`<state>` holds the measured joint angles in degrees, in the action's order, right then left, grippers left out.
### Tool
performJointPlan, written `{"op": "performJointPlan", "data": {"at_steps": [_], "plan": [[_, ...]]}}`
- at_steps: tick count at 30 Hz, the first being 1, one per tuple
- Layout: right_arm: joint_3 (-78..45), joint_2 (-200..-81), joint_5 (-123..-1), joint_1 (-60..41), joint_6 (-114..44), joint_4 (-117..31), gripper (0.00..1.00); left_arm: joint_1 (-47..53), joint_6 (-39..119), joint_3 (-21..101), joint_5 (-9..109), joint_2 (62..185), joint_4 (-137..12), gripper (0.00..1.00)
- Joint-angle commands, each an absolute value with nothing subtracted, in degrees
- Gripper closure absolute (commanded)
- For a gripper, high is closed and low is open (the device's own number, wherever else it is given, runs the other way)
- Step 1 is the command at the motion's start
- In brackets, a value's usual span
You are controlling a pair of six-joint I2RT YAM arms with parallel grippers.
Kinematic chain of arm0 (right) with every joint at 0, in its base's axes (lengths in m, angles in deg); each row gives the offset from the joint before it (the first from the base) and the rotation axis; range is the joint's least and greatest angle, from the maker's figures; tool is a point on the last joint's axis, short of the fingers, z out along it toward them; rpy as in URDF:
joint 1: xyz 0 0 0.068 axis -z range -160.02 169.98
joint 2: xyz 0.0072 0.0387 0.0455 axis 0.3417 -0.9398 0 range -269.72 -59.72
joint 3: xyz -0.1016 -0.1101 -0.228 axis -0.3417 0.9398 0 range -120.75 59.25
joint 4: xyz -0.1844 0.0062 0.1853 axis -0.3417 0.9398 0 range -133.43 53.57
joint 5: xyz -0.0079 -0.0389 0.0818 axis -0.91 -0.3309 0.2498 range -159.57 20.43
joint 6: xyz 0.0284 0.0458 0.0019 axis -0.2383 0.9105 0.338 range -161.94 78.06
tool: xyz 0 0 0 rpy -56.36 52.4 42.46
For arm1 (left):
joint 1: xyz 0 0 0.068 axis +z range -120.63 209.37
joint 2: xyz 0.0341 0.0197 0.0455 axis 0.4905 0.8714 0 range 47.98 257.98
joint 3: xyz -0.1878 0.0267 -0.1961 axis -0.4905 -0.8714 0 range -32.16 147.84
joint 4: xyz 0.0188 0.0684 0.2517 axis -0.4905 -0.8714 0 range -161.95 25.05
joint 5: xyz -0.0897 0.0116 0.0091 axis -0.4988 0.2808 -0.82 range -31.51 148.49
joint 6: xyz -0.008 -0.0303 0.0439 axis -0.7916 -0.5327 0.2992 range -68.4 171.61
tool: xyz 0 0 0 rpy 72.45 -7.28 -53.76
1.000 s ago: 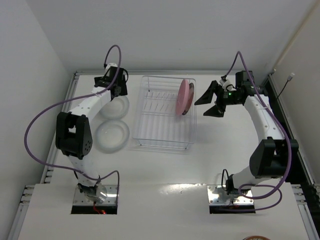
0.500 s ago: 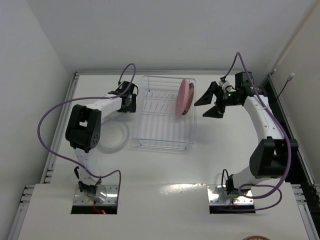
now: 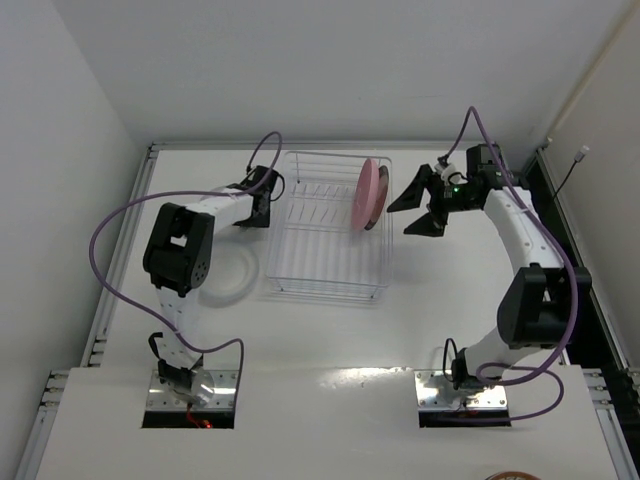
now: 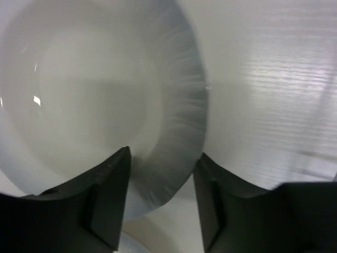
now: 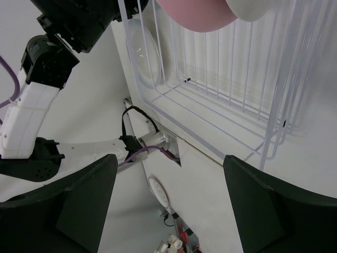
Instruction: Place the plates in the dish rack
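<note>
The white wire dish rack (image 3: 330,290) stands mid-table with a pink plate (image 3: 368,192) upright at its right end. A paler plate edge (image 5: 251,7) shows beside the pink plate (image 5: 200,13). My left gripper (image 3: 264,206) is low by the rack's left side. In the left wrist view its fingers have closed in on the rim of a clear glass plate (image 4: 105,95), one finger over the well, one at the outer edge (image 4: 163,153). A second clear plate (image 3: 238,276) lies nearer, partly under the left elbow. My right gripper (image 3: 412,210) hangs open and empty right of the rack (image 5: 169,158).
The rack's wire wall (image 5: 226,89) stands close before the right fingers. Walls enclose the table at the back and on both sides. Purple cables loop off both arms. The arm bases sit at the near edge.
My left arm swung right from beyond the clear plates to the rack's left side, and its jaws narrowed round the plate rim. The right arm has barely shifted.
</note>
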<state>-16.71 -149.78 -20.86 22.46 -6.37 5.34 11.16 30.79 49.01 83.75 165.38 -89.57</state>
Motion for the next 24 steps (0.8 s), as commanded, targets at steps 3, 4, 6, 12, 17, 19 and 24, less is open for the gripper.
{"op": "performJointPlan", "data": {"at_steps": [3, 4, 6, 12, 17, 19, 24], "plan": [[-17.3, -151.6, -18.4, 22.2, -6.4, 2.5, 0.2, 10.4, 31.1, 50.5, 83.7, 166.0, -87.6, 0.69], [-17.3, -151.7, -18.4, 22.2, -6.3, 2.4, 0.2, 10.4, 31.1, 50.5, 83.7, 166.0, -87.6, 0.78], [-17.8, -152.3, -18.4, 22.2, -6.3, 2.4, 0.2, 10.4, 31.1, 51.1, 84.6, 165.4, -87.1, 0.86], [-19.6, -153.4, -17.9, 22.2, -6.3, 3.0, 0.2, 10.9, 31.1, 53.5, 87.4, 160.2, -86.5, 1.0], [-20.1, -154.5, -17.9, 22.2, -6.3, 3.5, 0.2, 10.9, 32.3, 57.2, 87.9, 157.5, -86.0, 1.0], [-20.1, -154.5, -17.9, 22.2, -6.3, 3.5, 0.2, 10.9, 32.3, 58.9, 87.9, 157.0, -86.0, 1.0], [-20.1, -154.5, -17.9, 22.2, -6.3, 3.5, 0.2, 10.9, 32.3, 60.7, 87.9, 155.6, -86.0, 1.0]]}}
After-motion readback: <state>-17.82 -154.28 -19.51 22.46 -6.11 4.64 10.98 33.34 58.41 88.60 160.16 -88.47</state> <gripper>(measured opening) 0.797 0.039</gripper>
